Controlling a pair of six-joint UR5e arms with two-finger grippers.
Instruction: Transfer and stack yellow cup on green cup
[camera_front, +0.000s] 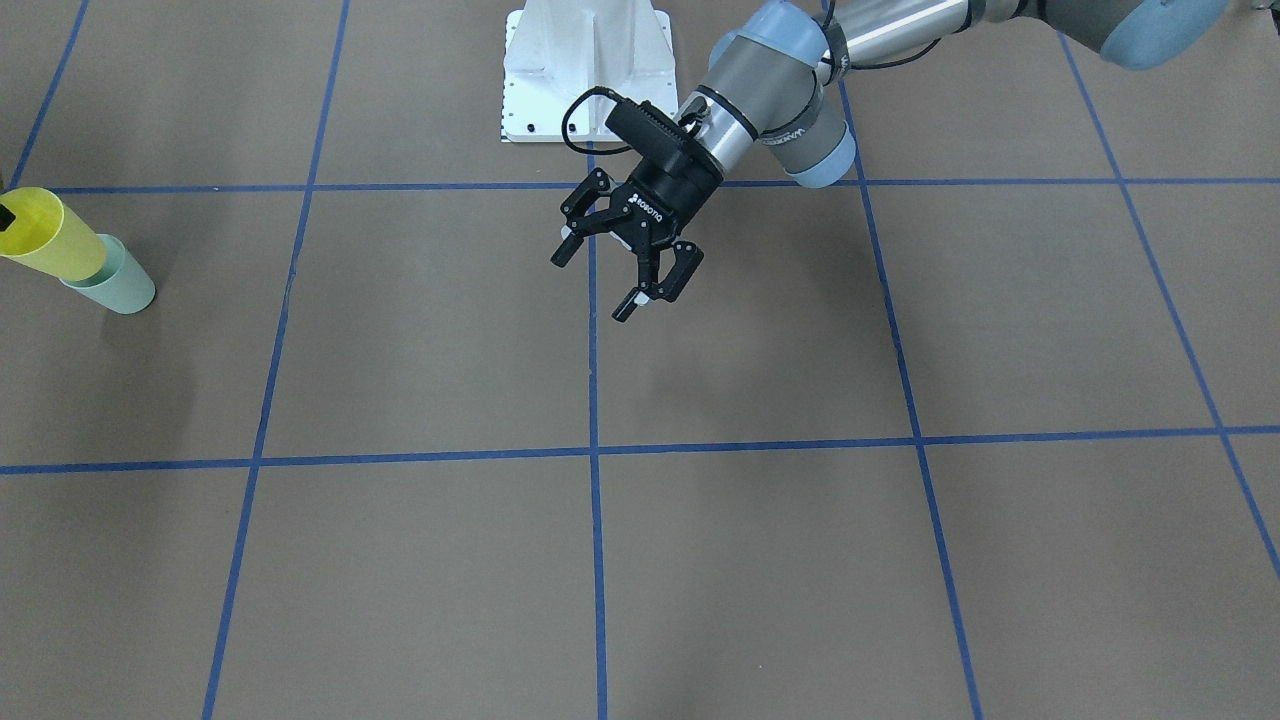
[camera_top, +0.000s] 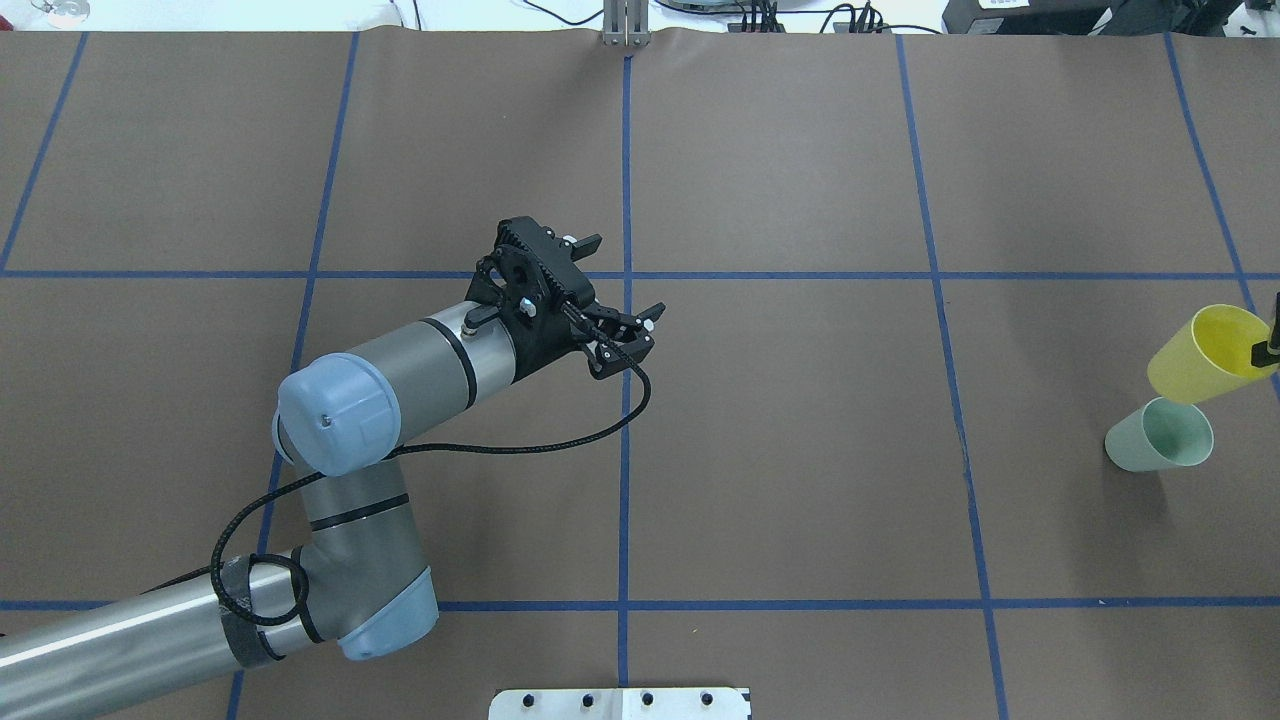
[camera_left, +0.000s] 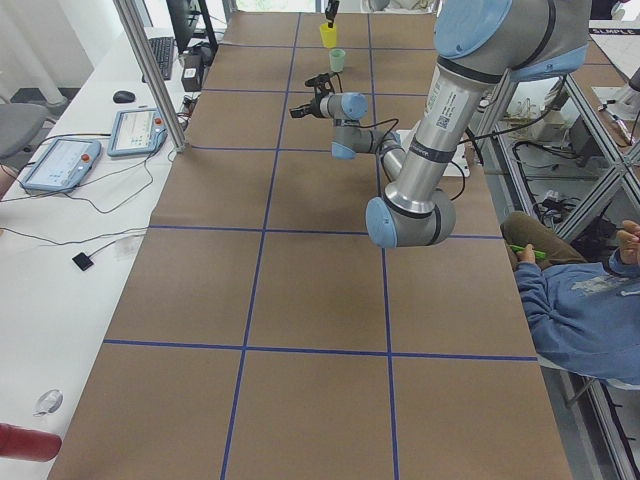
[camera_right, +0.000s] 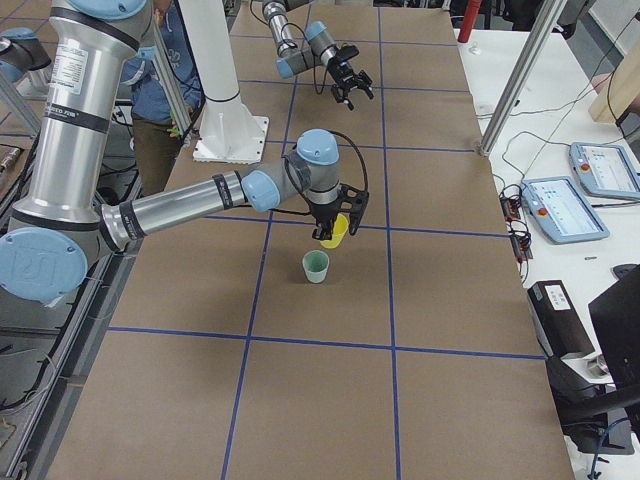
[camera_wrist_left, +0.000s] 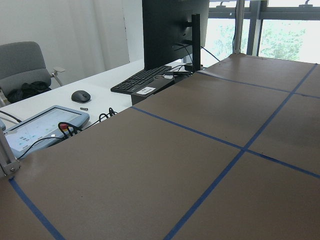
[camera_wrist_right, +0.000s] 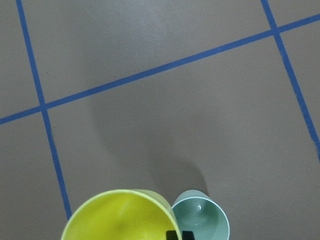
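Right fingers (camera_top: 1266, 351) pinch yellow cup (camera_top: 1195, 355) at rim, lifted, tilted, just beside upright green cup (camera_top: 1160, 436) on surface (camera_top: 800, 450). Left fingers (camera_front: 565, 248) spread, empty. Cup likely light, stiff, slick.

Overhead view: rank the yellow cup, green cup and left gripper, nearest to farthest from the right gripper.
1. Yellow cup, at the right edge, held in the right gripper.
2. Green cup, right next to it, toward the robot.
3. Left gripper, far off near the view's middle, jaws open.
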